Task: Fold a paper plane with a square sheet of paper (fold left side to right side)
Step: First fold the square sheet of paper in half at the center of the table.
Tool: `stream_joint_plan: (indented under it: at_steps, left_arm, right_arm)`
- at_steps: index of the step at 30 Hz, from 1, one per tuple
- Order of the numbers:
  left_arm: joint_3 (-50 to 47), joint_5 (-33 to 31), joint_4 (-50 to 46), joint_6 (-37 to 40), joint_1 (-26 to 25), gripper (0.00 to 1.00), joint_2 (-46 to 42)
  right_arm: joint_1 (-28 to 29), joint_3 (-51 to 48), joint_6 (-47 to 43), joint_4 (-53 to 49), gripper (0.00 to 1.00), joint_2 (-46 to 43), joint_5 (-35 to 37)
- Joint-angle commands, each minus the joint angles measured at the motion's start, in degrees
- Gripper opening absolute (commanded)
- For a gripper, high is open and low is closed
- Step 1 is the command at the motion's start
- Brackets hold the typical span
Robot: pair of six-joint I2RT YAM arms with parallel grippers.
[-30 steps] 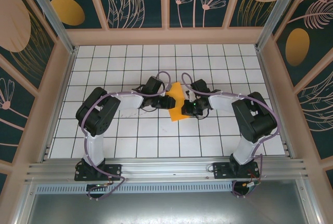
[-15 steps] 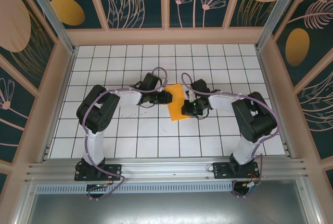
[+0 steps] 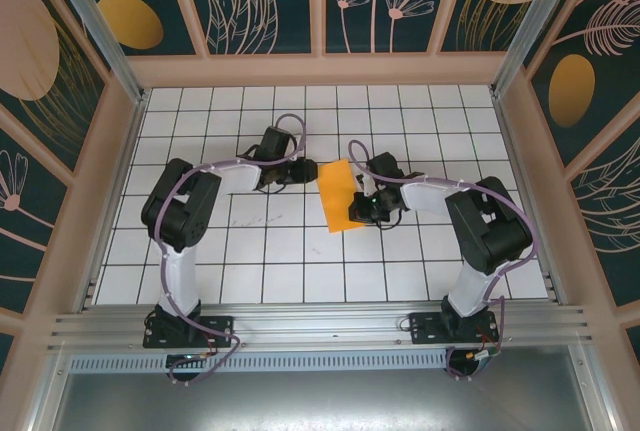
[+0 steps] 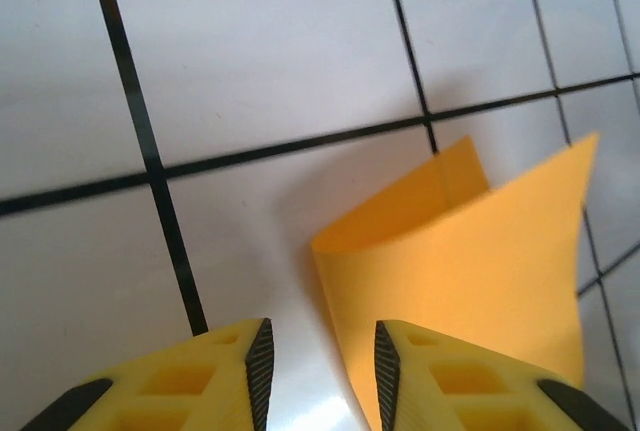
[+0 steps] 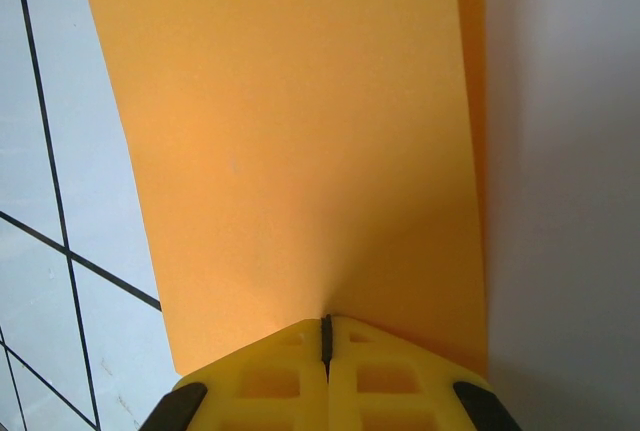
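The square sheet of paper (image 3: 336, 196) lies folded over into a narrow orange strip on the white tiles, its top layer bowed up loosely. My right gripper (image 3: 358, 207) is shut on the strip's right edge; in the right wrist view the closed jaws (image 5: 326, 336) pinch the paper (image 5: 300, 131) at its near edge. My left gripper (image 3: 297, 173) hovers just left of the strip's far corner, apart from it. In the left wrist view its jaws (image 4: 320, 351) stand open. The paper's curled fold (image 4: 470, 271) lies just ahead by the right fingertip (image 4: 384, 361), ungripped.
The white tiled floor (image 3: 250, 241) is boxed in by peach side walls (image 3: 110, 171) and a decorated back wall (image 3: 320, 1). Both arm bases sit on the metal rail (image 3: 320, 326) at the near edge.
My left gripper has pulled back to the left and slightly farther away, off the paper's left edge. The right gripper and the folded strip have stayed put.
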Motion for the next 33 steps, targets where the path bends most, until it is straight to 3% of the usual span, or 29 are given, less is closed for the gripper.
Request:
stream_joint_plan:
  at_steps: [1, 8, 20, 33]
  left_arm:
    - [-3.62, 4.65, 4.36, 0.49, -0.87, 0.34, -5.78]
    - [-3.23, 9.49, 7.88, -1.38, -4.88, 0.34, -2.28]
    - [6.55, 1.96, 3.31, -0.27, -4.92, 0.34, 7.06]
    - [4.21, -1.71, 5.99, -1.31, -3.11, 0.35, 8.58]
  right_arm:
    - [-0.05, -2.49, -0.40, -5.82, 0.03, 4.04, 4.69]
    - [0.01, -2.45, -0.23, -5.74, 0.03, 4.41, 4.51]
    - [0.03, -2.58, -0.22, -6.26, 0.02, 3.97, 4.47]
    - [-0.01, -3.50, -0.36, -6.69, 0.03, 3.30, 4.81]
